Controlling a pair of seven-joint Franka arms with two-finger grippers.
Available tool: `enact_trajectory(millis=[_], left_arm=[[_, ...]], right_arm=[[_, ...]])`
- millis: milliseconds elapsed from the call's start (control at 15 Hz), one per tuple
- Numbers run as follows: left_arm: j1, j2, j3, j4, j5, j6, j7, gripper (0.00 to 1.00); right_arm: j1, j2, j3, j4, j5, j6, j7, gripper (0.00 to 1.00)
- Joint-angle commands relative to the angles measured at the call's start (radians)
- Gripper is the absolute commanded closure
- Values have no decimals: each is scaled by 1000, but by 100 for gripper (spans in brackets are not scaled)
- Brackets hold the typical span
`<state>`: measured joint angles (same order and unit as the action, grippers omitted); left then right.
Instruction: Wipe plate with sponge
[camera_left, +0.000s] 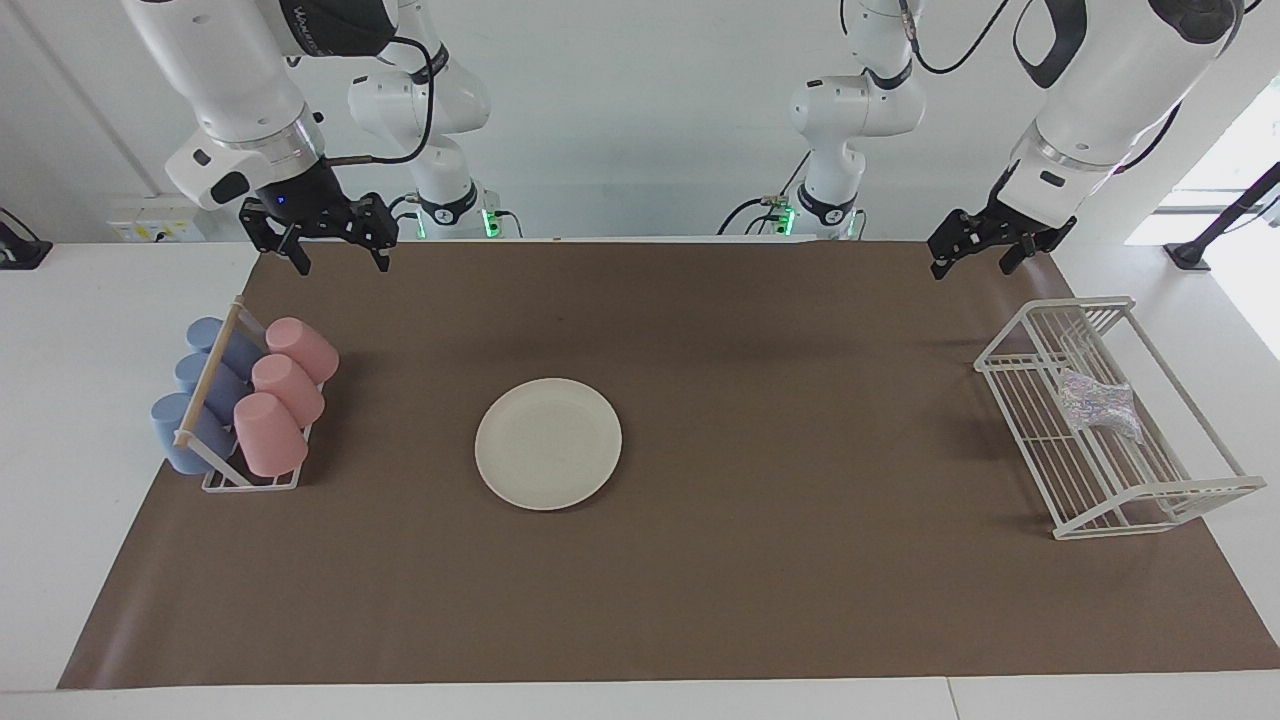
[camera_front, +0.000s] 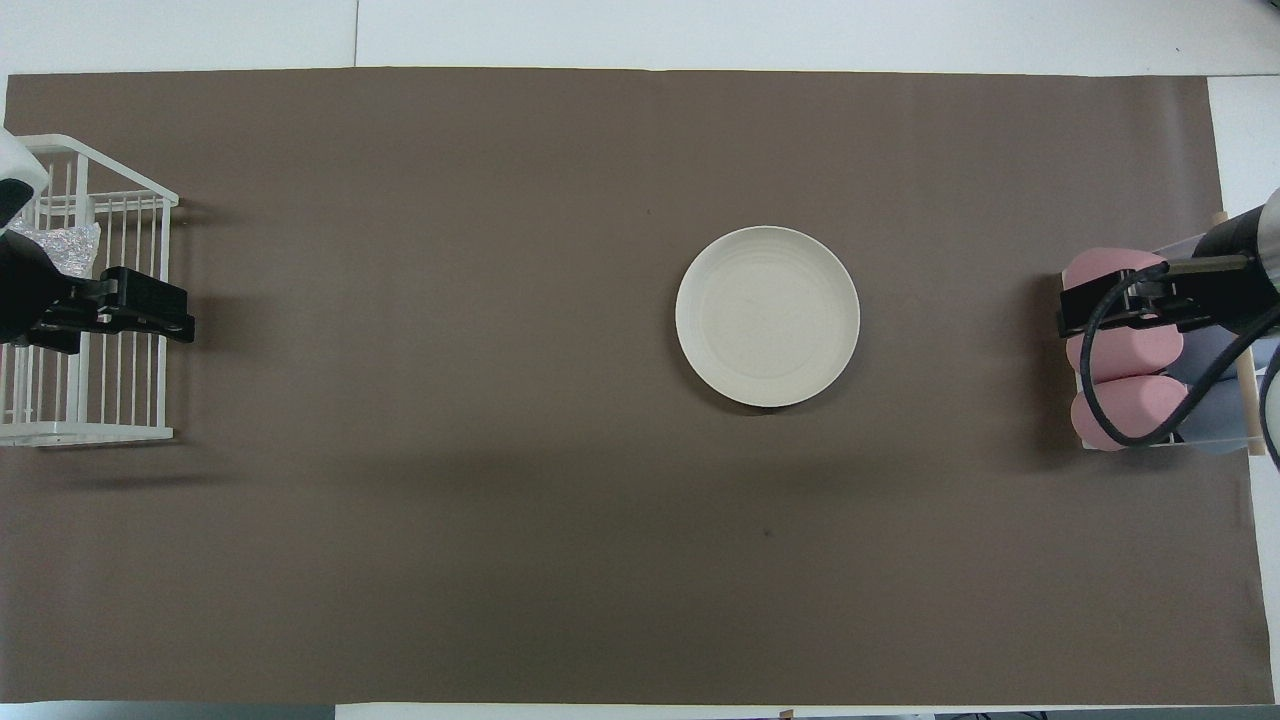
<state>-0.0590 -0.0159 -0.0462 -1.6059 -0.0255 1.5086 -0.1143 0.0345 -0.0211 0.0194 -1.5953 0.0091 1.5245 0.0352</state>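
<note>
We see two Franka arms poised above a desk (camera_left: 60, 450) covered with a brown paper sheet (camera_left: 800, 600), both raised over the two ends of the sheet. The cream-white plate (camera_left: 548, 443) lies flat on the sheet near the middle of the desk, somewhat toward the right arm's end, with nothing on it. The sponge (camera_left: 1100, 405), a silvery speckled pad, rests inside the white wire rack (camera_left: 1110, 480) that stands at the left arm's end of the desk, well apart from the plate. The left hand (camera_left: 975, 260) hangs in the air over the left arm's end of the sheet, near the rack; its fingers stand apart, released and grasping nothing. From overhead we see this hand over the rack, with the sponge just showing beside the arm. The right hand (camera_left: 340, 258) hangs likewise over the sheet at the other end of the desk, fingers spread wide and holding nothing. Below it stands a small white holder (camera_left: 250, 480) with a wooden bar, carrying three pink cups (camera_left: 280, 395) and three blue cups (camera_left: 195, 400) lying on their sides in two rows. Neither hand touches the plate, the sponge, the rack or the cups
</note>
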Motion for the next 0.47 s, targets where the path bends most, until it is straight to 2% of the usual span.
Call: enact_trajectory(millis=[0, 401], left_arm=[[10, 10, -1, 18, -11, 2, -1, 0], [10, 5, 0, 11, -13, 18, -5, 0]], right_arm=[[2, -5, 8, 6, -1, -9, 25, 0], [2, -5, 10, 8, -1, -10, 40, 0]])
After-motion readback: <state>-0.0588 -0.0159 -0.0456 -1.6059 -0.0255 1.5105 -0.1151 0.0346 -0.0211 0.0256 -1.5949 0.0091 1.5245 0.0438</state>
